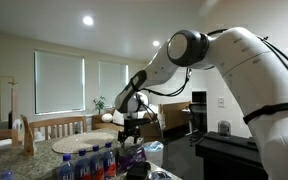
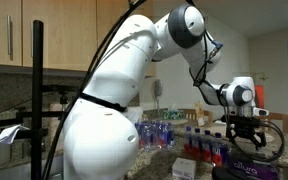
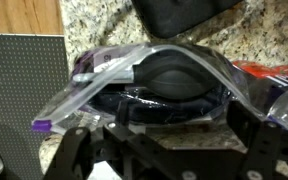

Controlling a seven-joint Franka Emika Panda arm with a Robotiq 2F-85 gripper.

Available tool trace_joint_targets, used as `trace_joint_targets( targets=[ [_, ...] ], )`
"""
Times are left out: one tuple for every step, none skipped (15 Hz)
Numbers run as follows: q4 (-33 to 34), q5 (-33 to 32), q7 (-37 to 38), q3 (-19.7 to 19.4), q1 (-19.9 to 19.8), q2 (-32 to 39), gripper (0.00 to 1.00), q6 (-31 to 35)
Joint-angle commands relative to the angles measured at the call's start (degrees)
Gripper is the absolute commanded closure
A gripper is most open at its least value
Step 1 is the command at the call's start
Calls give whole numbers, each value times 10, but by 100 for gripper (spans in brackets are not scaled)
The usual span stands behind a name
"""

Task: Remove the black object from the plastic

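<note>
Two fingers (image 3: pixel 70 153) stand spread wide at the bottom of the wrist view, so the gripper (image 3: pixel 164 165) is gaping and has hold of nothing. Just beyond them the bag (image 3: pixel 89 92) lies on the granite counter (image 3: pixel 94 18), the black object (image 3: pixel 179 80) inside it, a grey mat (image 3: pixel 24 80) alongside. Farther out, in both exterior views, the gripper (image 1: pixel 131 125) (image 2: pixel 246 126) hangs near the bottles (image 1: pixel 89 160) (image 2: pixel 159 132).

Two blinded windows (image 1: pixel 60 82), ceiling lights (image 1: pixel 88 20), wooden chairs (image 1: pixel 60 126); wooden cabinets (image 2: pixel 54 30); speckled granite tabletop (image 3: pixel 99 25).
</note>
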Motion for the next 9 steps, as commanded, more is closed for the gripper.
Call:
trace_joint_targets(
  targets=[
    [32, -6, 22, 0, -2, 43, 0, -15],
    [38, -7, 24, 0, -2, 52, 0, -18],
    [46, -6, 27, 0, -2, 63, 0, -23],
    [55, -5, 31, 0, -2, 71, 0, -28],
    [62, -5, 34, 0, -2, 76, 0, -31],
    [70, -5, 36, 0, -3, 81, 0, -36],
    [76, -5, 38, 0, -2, 83, 20, -40],
    [82, -7, 40, -1, -1, 86, 26, -43],
    [85, -9, 41, -1, 1, 85, 33, -45]
  ],
)
